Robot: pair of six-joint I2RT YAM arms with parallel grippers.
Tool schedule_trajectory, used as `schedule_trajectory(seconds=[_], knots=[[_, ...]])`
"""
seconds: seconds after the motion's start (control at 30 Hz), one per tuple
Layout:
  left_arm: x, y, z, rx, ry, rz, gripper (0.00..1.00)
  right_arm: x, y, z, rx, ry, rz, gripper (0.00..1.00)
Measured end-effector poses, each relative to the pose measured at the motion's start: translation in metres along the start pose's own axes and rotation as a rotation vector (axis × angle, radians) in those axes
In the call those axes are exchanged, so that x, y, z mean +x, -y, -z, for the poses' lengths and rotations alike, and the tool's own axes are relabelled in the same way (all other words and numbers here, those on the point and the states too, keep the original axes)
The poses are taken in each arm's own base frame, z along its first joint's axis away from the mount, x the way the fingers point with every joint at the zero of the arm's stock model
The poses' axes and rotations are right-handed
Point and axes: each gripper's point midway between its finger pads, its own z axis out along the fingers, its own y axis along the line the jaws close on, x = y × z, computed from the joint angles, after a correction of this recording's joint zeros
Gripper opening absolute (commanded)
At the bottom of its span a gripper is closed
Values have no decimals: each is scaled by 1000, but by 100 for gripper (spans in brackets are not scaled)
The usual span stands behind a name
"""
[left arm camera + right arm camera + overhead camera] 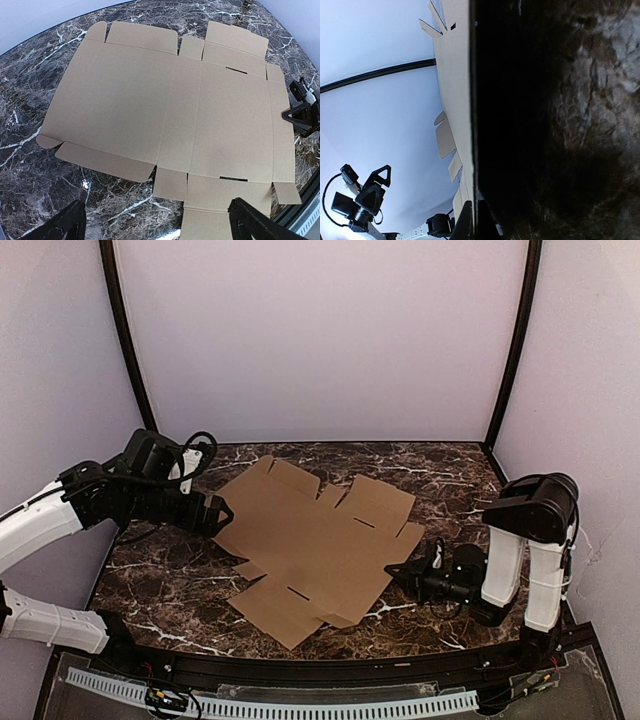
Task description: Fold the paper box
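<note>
The paper box (315, 545) is a flat brown cardboard sheet with flaps and slots, lying unfolded on the marble table (440, 475). My left gripper (218, 512) hovers at its left edge, open; in the left wrist view its fingers (70, 222) stand wide apart over the paper box (150, 95), touching nothing. My right gripper (402, 575) lies low at the sheet's right edge. In the right wrist view the right gripper (476, 221) is shut on the thin edge of the paper box (455, 75), slightly lifted off the table (590, 100).
Pale walls enclose the table on three sides, with black corner posts (125, 335). A black rail and a white perforated strip (300, 705) run along the near edge. Bare marble surrounds the sheet.
</note>
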Motion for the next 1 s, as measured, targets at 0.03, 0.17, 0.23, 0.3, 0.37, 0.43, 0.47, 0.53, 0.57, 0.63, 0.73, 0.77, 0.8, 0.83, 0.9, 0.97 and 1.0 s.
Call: schedule_trajectory(seconds=[0.03,0.17,0.23,0.3,0.37,0.43,0.47,0.53,0.57,0.63,0.73,0.77,0.8,0.83,0.9,0.97,1.0], knots=[[0,0,0,-1,-1,0,100,0,0,0,0,0,0,0],[-1,-1,4,-4,-2,-1,100,0,-2,0,-4,0,10,0],[-3,-1,6,-5,4,0,100,1,-7,0,-19,-2,23,0],[-5,-2,10,-10,9,0,100,2,-9,1,-23,-6,38,0],[-7,-4,14,-17,20,-1,100,4,-9,3,-14,-10,56,0],[-9,-6,19,-28,32,-4,100,5,-15,4,-18,-17,83,0],[-10,-8,22,-32,38,-4,100,5,-20,5,-25,-20,96,0],[-10,-10,27,-42,43,-5,100,6,-34,4,-36,-35,138,0],[-9,-12,30,-47,46,-7,100,6,-42,4,-49,-41,161,0],[-10,-14,35,-53,54,-6,100,3,-59,3,-59,-53,216,0],[-11,-16,44,-55,71,-4,99,-6,-84,4,-55,-58,301,0],[-12,-17,47,-56,76,-3,99,-10,-92,5,-55,-55,335,0],[-12,-17,49,-57,80,-2,99,-14,-98,7,-46,-56,368,0],[-12,-18,52,-60,83,-2,99,-18,-107,8,-37,-61,404,0],[-13,-19,56,-63,90,-1,100,-26,-122,11,-18,-71,474,0],[-12,-20,58,-65,93,-1,99,-32,-135,13,6,-87,540,0],[-11,-21,59,-66,93,-2,99,-36,-140,14,31,-99,567,0]])
